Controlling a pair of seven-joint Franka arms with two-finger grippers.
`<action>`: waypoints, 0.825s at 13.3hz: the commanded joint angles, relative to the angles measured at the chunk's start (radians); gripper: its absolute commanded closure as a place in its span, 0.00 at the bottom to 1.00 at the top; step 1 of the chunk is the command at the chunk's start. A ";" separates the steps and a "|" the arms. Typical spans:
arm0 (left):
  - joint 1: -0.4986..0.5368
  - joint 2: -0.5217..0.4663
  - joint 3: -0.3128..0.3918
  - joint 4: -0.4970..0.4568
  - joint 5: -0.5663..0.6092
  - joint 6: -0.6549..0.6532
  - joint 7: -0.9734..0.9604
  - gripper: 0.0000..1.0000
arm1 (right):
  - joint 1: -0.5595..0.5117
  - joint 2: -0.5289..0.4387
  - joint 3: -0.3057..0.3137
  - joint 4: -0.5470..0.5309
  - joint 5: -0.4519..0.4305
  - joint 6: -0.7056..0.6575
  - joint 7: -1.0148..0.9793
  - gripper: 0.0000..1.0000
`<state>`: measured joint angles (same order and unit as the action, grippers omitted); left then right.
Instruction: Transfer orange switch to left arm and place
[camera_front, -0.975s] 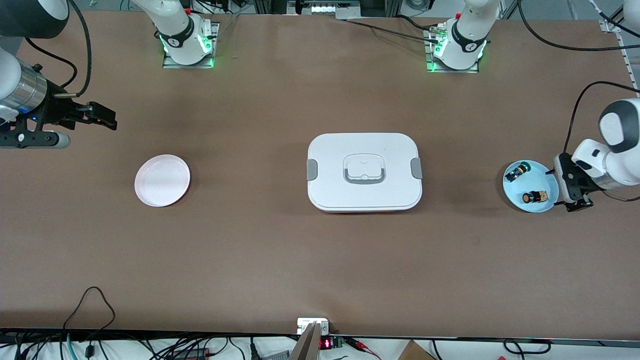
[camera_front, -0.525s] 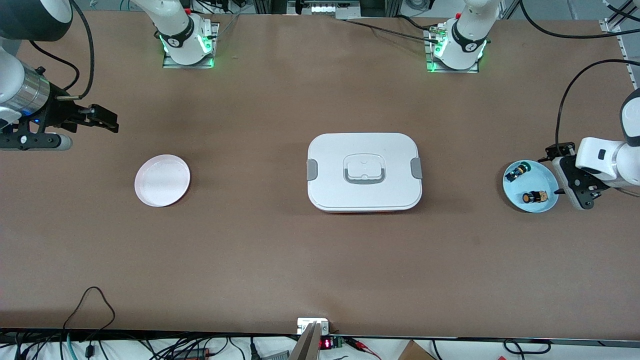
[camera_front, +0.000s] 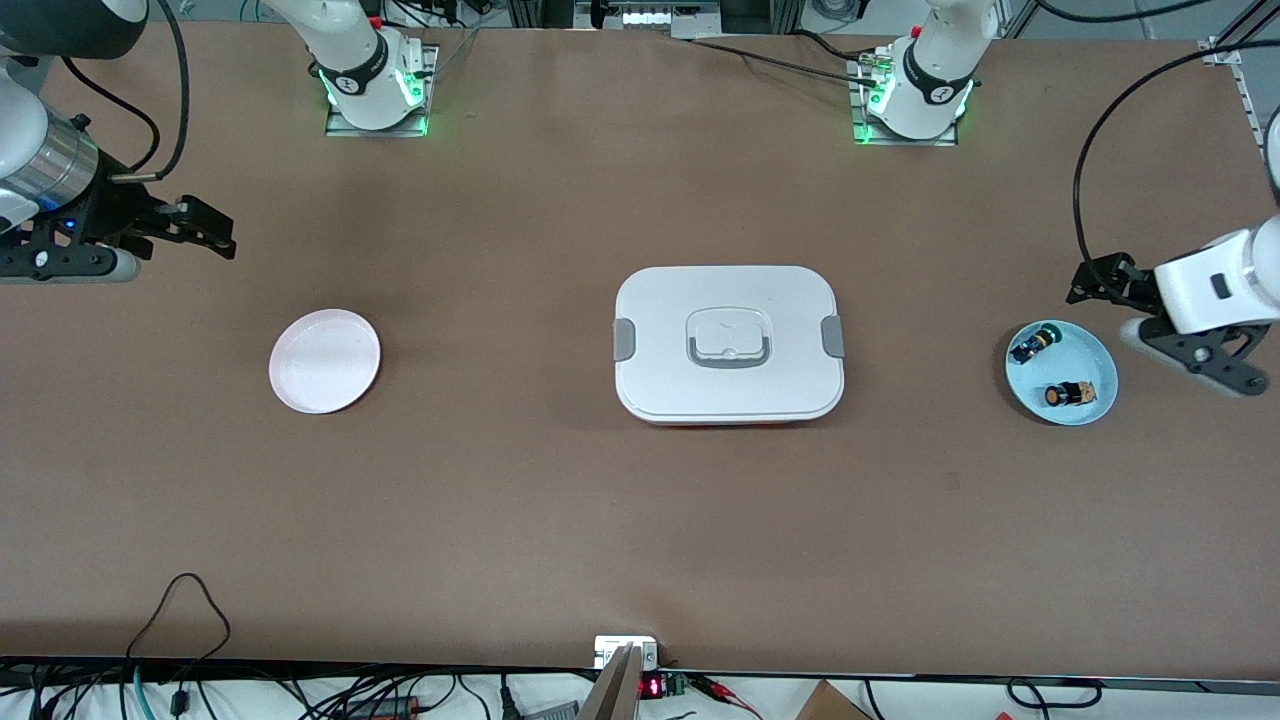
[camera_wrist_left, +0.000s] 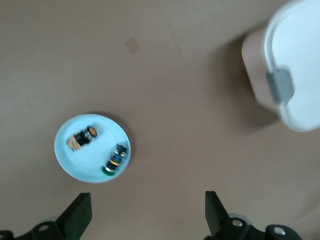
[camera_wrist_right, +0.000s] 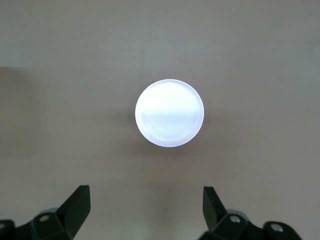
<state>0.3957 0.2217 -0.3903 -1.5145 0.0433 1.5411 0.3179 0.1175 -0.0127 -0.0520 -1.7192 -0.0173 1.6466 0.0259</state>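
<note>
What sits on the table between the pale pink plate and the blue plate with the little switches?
The big white box lies between the pink plate and blue plate, seen in the front view.

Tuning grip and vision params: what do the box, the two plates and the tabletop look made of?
Box: looks like matte white moulded plastic, with rounded corners and grey latches. Blue plate holding the switches: probably smooth plastic with a slight sheen, though glazed ceramic is possible. Pale pink plate: same look, with a soft glare in the right wrist view. Tabletop: a matte brown sheet, perhaps paper or fibreboard; no reflections.
</note>
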 joint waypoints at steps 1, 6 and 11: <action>-0.145 -0.103 0.186 -0.079 -0.053 0.051 -0.303 0.00 | -0.009 -0.015 0.004 -0.020 0.011 0.013 -0.049 0.00; -0.379 -0.266 0.408 -0.286 -0.051 0.223 -0.301 0.00 | -0.012 0.010 0.004 0.039 0.013 0.009 -0.041 0.00; -0.374 -0.257 0.413 -0.270 -0.051 0.191 -0.270 0.00 | -0.015 0.010 0.003 0.058 0.011 0.009 -0.046 0.00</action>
<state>0.0325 -0.0179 0.0093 -1.7662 0.0113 1.7357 0.0281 0.1149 -0.0104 -0.0530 -1.6864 -0.0173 1.6594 -0.0007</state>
